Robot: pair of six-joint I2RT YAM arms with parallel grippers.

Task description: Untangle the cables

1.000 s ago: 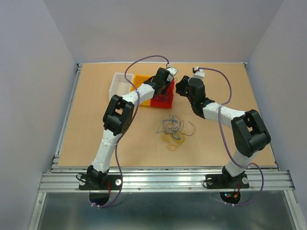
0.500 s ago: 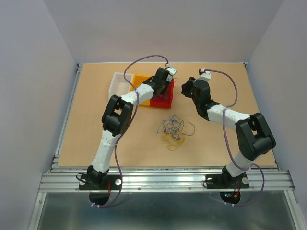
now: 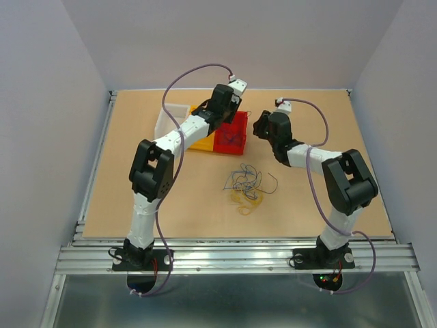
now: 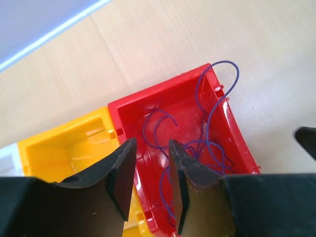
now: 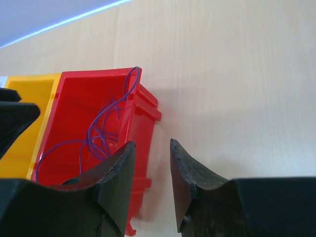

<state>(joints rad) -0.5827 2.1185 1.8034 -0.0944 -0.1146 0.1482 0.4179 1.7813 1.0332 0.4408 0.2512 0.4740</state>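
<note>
Left gripper [image 4: 151, 144] and right gripper [image 5: 151, 144], parted and empty, hover near red bin's [image 4: 158, 87] purple cables [image 4: 198, 146].

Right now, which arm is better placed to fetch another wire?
Probably the right arm: its jaws hang empty over bare table, nearer the tangle; the left's hang above the red bin.

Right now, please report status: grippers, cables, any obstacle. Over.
Left gripper open, empty, over red bin. Right gripper open, empty, beside it. Some purple cables in bin; tangled cables loose on table. Nothing blocking them.
</note>
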